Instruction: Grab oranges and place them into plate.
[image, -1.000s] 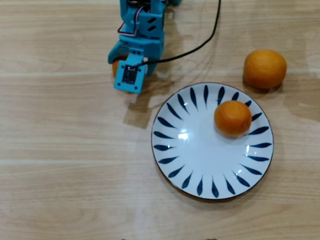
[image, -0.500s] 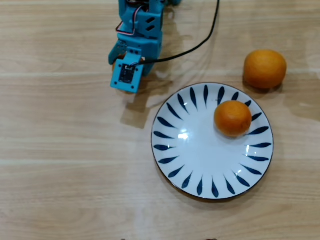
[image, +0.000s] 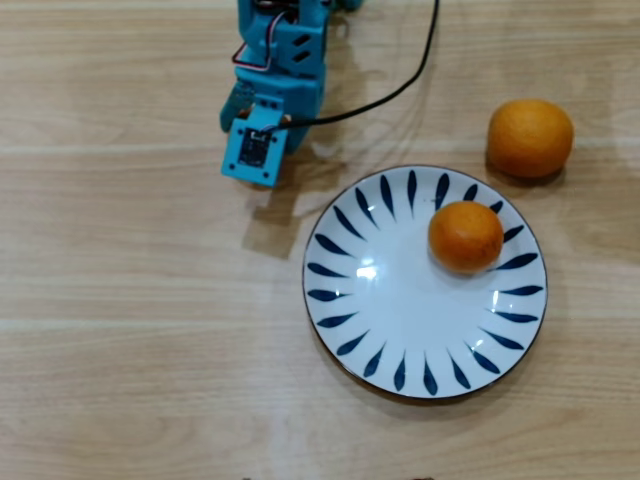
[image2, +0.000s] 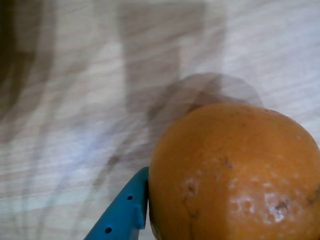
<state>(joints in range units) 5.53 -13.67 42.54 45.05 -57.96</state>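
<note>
Closest to my lens, in the wrist view, a big round orange fruit with dimpled, scuffed skin (image2: 235, 175) fills the lower right. A teal plastic gripper finger (image2: 125, 210) presses against its left side. The other finger is out of frame, so I judge rather than see that the claw is clamped on this fruit. Blurred pale wood shows behind it, which suggests the fruit is lifted clear, though I cannot confirm that.

From overhead, the teal arm with its small wrist camera board (image: 270, 90) sits at top centre-left, up and left of the plate. The arm's body hides most of the claw and the held fruit from above.

Further out, the large round white ceramic plate with dark blue leaf strokes around its rim (image: 345, 300) lies centre-right on the light wooden table (image: 120, 350). One smaller orange fruit (image: 466, 236) is already inside it, in the upper right part of the dish. Farthest off, a larger, paler orange fruit (image: 530, 138) rests on the wood just beyond the plate's upper right rim, apart from it.

Step in hand, as I read it — carrying the second fruit. The next move calls for a swing toward the plate's bare left or centre, well clear of the seated fruit, with a low release so it doesn't roll over the shallow rim.
</note>
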